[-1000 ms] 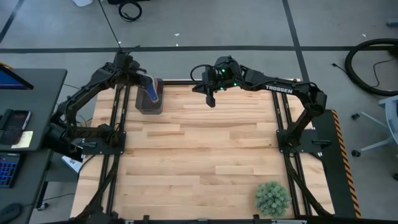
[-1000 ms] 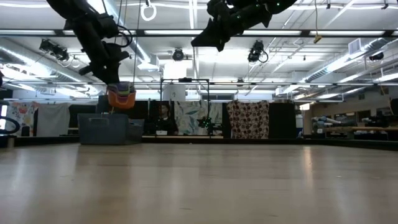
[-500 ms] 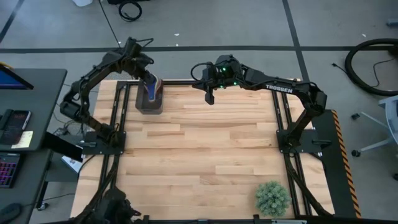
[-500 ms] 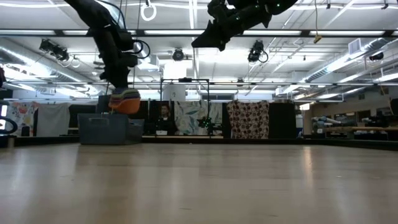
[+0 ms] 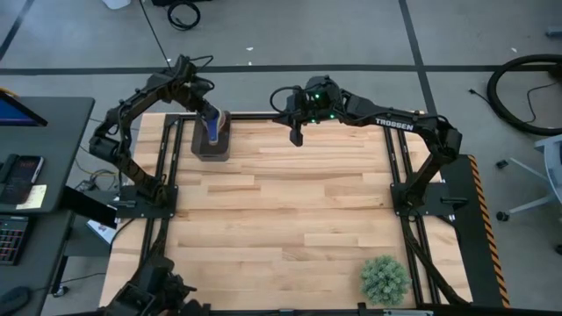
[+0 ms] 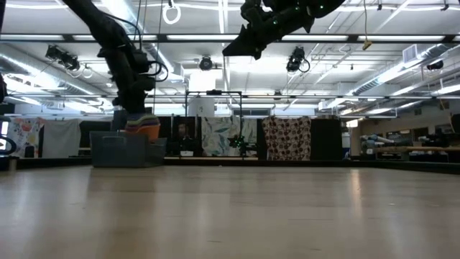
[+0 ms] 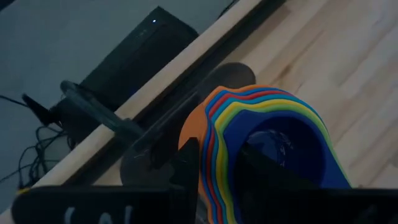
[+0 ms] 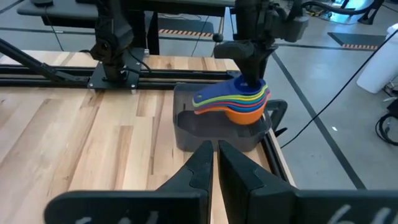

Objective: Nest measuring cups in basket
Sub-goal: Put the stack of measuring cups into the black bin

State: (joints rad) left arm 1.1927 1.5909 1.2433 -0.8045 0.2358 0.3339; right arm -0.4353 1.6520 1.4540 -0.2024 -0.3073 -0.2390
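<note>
My left pincer (image 5: 211, 121) grips the nested stack of coloured plastic measuring cups (image 5: 215, 128) over the small dark grey low-walled basket (image 5: 211, 151) at the wooden counter's (image 5: 281, 211) far left corner; the right pincer (image 5: 297, 138) hangs closed and empty mid-far-edge. From the low camera, the stack's orange bottom sits at the basket rim. My left wrist camera shows fingers (image 7: 186, 163) clamping the rims. From the right wrist, I'd lower straight down, level, before releasing.
</note>
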